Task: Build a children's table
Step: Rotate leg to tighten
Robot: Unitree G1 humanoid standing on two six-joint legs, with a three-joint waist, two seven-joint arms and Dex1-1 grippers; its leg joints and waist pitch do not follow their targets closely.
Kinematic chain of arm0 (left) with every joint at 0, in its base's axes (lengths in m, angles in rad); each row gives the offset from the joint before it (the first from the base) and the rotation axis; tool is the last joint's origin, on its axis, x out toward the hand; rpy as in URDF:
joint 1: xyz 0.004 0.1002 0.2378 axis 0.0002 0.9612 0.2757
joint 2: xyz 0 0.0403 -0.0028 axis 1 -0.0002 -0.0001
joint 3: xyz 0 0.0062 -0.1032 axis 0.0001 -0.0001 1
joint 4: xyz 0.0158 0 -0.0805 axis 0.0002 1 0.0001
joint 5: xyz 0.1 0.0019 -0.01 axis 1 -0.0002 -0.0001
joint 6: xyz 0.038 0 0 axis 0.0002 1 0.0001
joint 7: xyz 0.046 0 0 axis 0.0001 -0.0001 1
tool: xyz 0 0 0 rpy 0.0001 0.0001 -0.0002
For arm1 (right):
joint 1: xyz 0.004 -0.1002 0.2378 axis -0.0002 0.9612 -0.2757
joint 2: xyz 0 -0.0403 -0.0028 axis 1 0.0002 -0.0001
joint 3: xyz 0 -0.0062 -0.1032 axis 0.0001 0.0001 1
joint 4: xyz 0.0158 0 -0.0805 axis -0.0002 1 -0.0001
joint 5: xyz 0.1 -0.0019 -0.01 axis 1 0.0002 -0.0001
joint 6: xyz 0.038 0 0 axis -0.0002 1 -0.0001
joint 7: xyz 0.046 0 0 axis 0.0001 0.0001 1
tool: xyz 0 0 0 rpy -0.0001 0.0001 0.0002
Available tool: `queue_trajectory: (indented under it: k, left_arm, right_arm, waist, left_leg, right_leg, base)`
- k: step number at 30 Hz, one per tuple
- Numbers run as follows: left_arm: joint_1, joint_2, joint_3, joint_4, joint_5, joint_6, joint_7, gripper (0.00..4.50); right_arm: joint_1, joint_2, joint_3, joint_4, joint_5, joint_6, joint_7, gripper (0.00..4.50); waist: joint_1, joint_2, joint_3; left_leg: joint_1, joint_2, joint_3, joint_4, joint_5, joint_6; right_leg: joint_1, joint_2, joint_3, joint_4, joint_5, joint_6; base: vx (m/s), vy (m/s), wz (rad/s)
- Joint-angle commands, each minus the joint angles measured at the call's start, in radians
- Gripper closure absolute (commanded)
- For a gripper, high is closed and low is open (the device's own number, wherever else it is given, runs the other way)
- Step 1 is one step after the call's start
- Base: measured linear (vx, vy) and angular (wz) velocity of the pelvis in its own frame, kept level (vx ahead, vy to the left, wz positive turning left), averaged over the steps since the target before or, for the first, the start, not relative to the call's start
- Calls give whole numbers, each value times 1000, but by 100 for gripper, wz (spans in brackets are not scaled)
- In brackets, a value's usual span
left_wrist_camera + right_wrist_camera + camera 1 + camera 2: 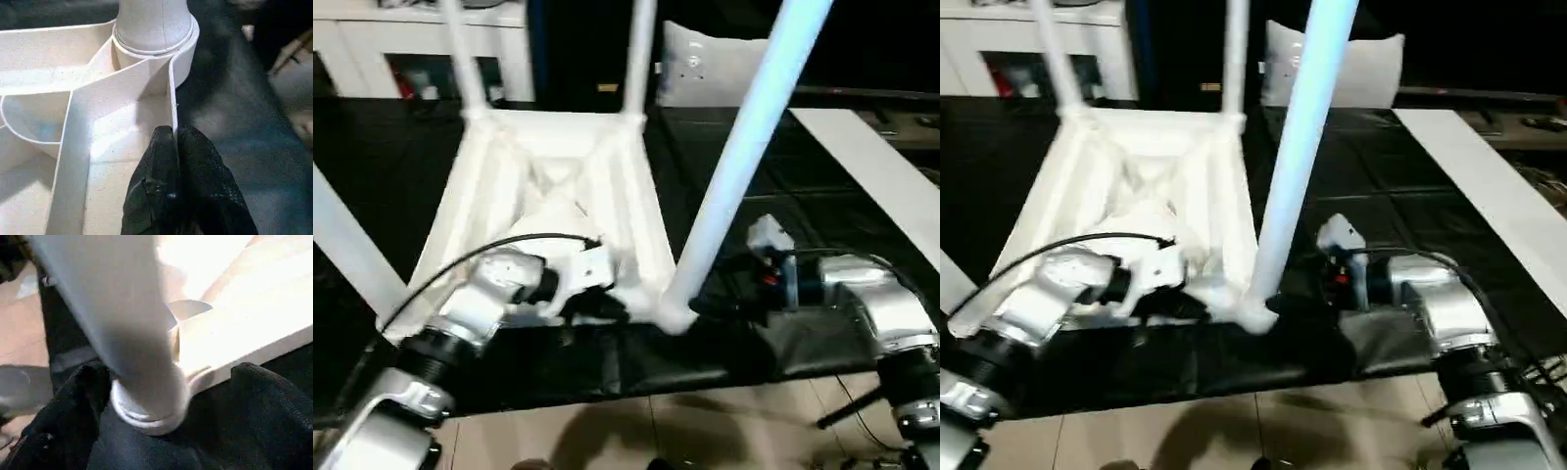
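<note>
Left eye view: children's table (558, 196) lies upside down on the black mat (636, 362), ribbed underside up, legs in the corner sockets pointing toward the camera. Landmark is the near-right leg (734, 166), seated in its rounded socket (674, 315) at the table corner closest to the robot.

Left gripper (173, 147) sits inside the tabletop just beside that socket, black fingers pressed together and clamped on the thin upright edge wall (172, 105) of the top. Right gripper (142, 396) is on the outer side of the same leg, at its base; fingers stand spread on either side of the leg, and I can't tell if they touch it.

Handling, my read: hollow moulded plastic, light, stiff enough across the ribs but the thin walls would flex if pinched hard. Surface is smooth, slightly glossy, so likely slippery on the round tapered leg. Best holds are the rib walls and rim for the top, and low on the leg near the socket collar, where it's thickest and leverage is smallest.
</note>
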Motion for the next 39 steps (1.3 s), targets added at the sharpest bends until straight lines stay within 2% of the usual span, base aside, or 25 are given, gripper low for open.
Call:
queue_trajectory:
  k: [1, 2, 3, 6, 7, 10, 19, 22, 27, 30, 32, 33, 34, 35, 37, 38, 39]
  left_arm:
    - [-22, -11, -51, -46, -24, -27, -82, 450]
    - [-25, -4, -58, -46, -25, -34, -101, 450]
    - [-27, -2, -61, -45, -25, -37, -108, 450]
    - [-33, -1, -70, -37, -24, -57, -121, 450]
    - [-33, -2, -70, -35, -25, -59, -121, 450]
    - [-39, -10, -68, -23, -20, -71, -118, 450]
    - [-42, -14, -65, -11, -18, -81, -113, 450]
    - [-40, -16, -61, -3, -15, -83, -101, 450]
    - [-27, -49, -29, -20, -40, -11, -44, 450]
    - [-22, -73, -14, -31, -43, 33, 4, 450]
    - [-10, -122, 11, -57, -45, 106, 100, 450]
    - [-7, -137, 17, -67, -46, 129, 126, 450]
    - [-6, -156, 27, -76, -43, 152, 162, 450]
    - [-9, -182, 40, -85, -34, 185, 214, 450]
    - [-20, -228, 56, -90, -8, 233, 308, 450]
    - [-26, -246, 63, -89, 3, 251, 346, 450]
    - [-32, -265, 69, -88, 8, 275, 376, 450]
  right_arm:
    - [-22, -12, 7, 4, 2, -8, 27, 54]
    - [-23, -10, 10, 0, 12, -4, 43, 54]
    - [-23, -10, 12, -3, 15, -3, 50, 72]
    - [-14, -2, 27, -23, 43, 16, 92, 98]
    - [-13, 0, 29, -24, 46, 17, 97, 98]
    - [-13, 14, 39, -11, 45, 8, 109, 135]
    - [-24, 33, 55, 6, 40, 14, 128, 214]
    - [-21, 34, 53, 2, 44, 21, 134, 227]
    - [15, 52, 43, -64, 90, 79, 132, 250]
    - [28, 69, 37, -90, 106, 112, 101, 252]
    - [36, 130, 22, -111, 96, 145, -23, 252]
    - [34, 151, 18, -108, 82, 144, -71, 253]
    - [26, 180, 12, -96, 58, 140, -142, 253]
    - [10, 222, -3, -76, 36, 158, -239, 253]
    - [-22, 292, -25, -38, 3, 193, -394, 255]
    - [-34, 318, -34, -24, -8, 206, -450, 255]
    - [-50, 347, -47, -6, -20, 215, -516, 256]
  waist:
    - [-5, 0, -76]
    - [0, -1, -74]
    - [3, -4, -73]
    - [3, -7, -70]
    - [3, -6, -69]
    - [2, -8, -69]
    - [1, -12, -70]
    - [1, -11, -70]
    - [2, -10, -70]
    - [3, -12, -68]
    - [-1, -11, -66]
    - [-3, -12, -65]
    - [-12, -15, -65]
    - [-17, -14, -64]
    - [-44, -16, -64]
    - [-65, -16, -65]
    - [-78, -1, -64]
  left_leg:
    - [3, 19, 11, -65, -94, 72]
    - [3, 18, 13, -65, -103, 73]
    - [5, 16, 13, -65, -113, 71]
    - [5, 13, 14, -65, -136, 62]
    - [4, 12, 14, -65, -142, 62]
    - [5, 9, 14, -64, -157, 55]
    - [2, 8, 13, -63, -153, 53]
    - [0, 8, 13, -64, -148, 53]
    - [3, 8, 13, -63, -148, 52]
    - [4, 7, 14, -63, -154, 48]
    - [2, 5, 13, -62, -161, 41]
    - [3, 4, 13, -62, -171, 36]
    - [-2, -3, 11, -59, -179, 22]
    - [-2, -6, 11, -57, -183, 20]
    - [-6, -8, 6, -53, -203, 6]
    - [-19, -12, -1, -48, -228, -1]
    - [-8, -7, -3, -46, -262, 8]
  right_leg:
    - [66, -68, 73, -49, -307, -126]
    - [65, -67, 77, -49, -317, -126]
    - [63, -66, 79, -50, -343, -120]
    - [59, -66, 83, -55, -406, -100]
    - [59, -65, 83, -57, -419, -95]
    - [56, -66, 81, -67, -481, -65]
    - [56, -65, 81, -67, -484, -53]
    - [57, -65, 81, -66, -486, -51]
    - [55, -64, 81, -68, -486, -50]
    - [54, -63, 80, -70, -499, -49]
    - [53, -63, 77, -76, -526, -35]
    - [52, -64, 74, -79, -544, -28]
    - [55, -63, 65, -87, -595, 7]
    - [54, -63, 61, -92, -611, 18]
    - [52, -61, 49, -98, -640, 37]
    - [63, -61, 32, -106, -671, 69]
    - [58, -65, 23, -120, -671, 72]
  base:
    - [0, 0, 0]
    - [0, 0, 0]
    - [0, 0, 0]
    - [0, 0, 0]
    - [0, 0, 0]
    - [0, 0, 0]
    - [0, 0, 0]
    - [0, 0, 0]
    - [0, 0, 0]
    - [0, 0, 0]
    - [0, 0, 0]
    - [0, 0, 0]
    - [0, 0, 0]
    - [0, 0, 0]
    - [0, 0, 0]
    - [0, 0, 0]
    - [0, 0, 0]
